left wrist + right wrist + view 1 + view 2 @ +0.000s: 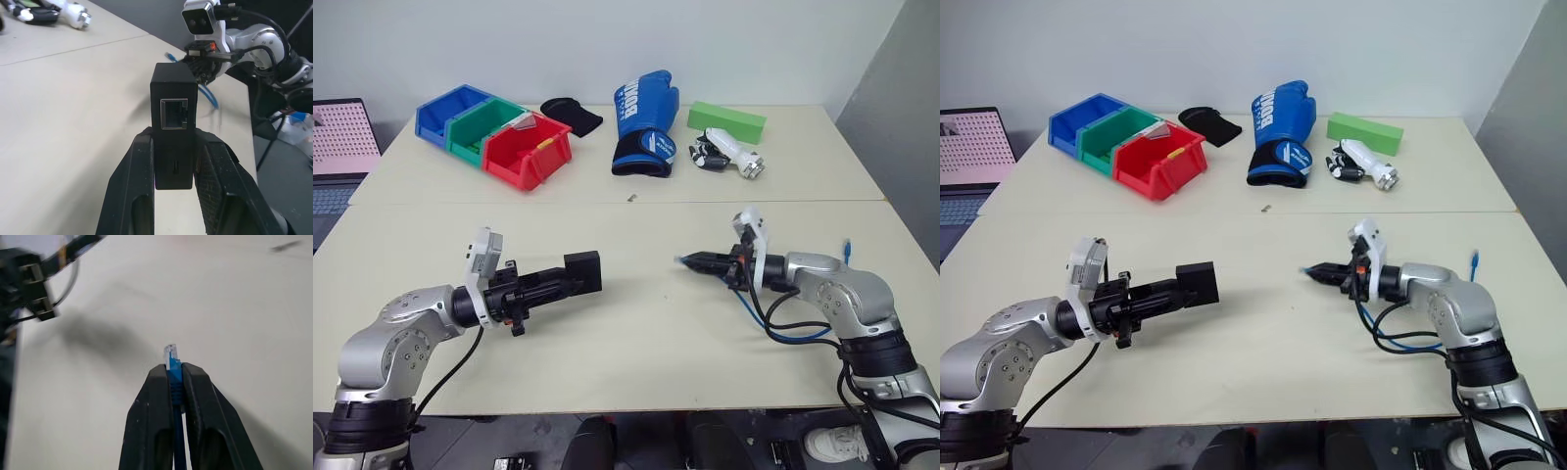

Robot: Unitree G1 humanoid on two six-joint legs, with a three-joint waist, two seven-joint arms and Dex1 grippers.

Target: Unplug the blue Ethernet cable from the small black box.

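In the left eye view you see a pale, smooth counter [636, 352] made of two tops joined along a seam. At the upper left stand three open plastic bins: a blue bin [450, 110], a green bin [487, 125] and a red bin [529, 149]. The red one holds a small yellow piece and a pale sheet leans on its rim; what else lies inside you cannot tell. Beside them lies a black cloth pad [573, 116], then a glossy blue boxing glove [644, 122], a green rectangular block [726, 121] and a white-and-black tool [729, 155]. At lower left, your left pincer [570, 277] is clamped on the small black box [582, 273], held above the counter. At right of centre, the right pincer [700, 261] is closed on the plug end of the blue cable [773, 328], which loops down behind the arm; its other plug [847, 247] lies near the right edge. Box and plug are well apart.

In the left wrist view, the matte, square-edged box [173, 105] sits squeezed between the two textured black fingers [131, 191], its metal-rimmed port [174, 113] facing the camera.

In the right wrist view, the fingers [155, 416] pinch the blue cable [174, 382] just behind its clear plug [170, 351].
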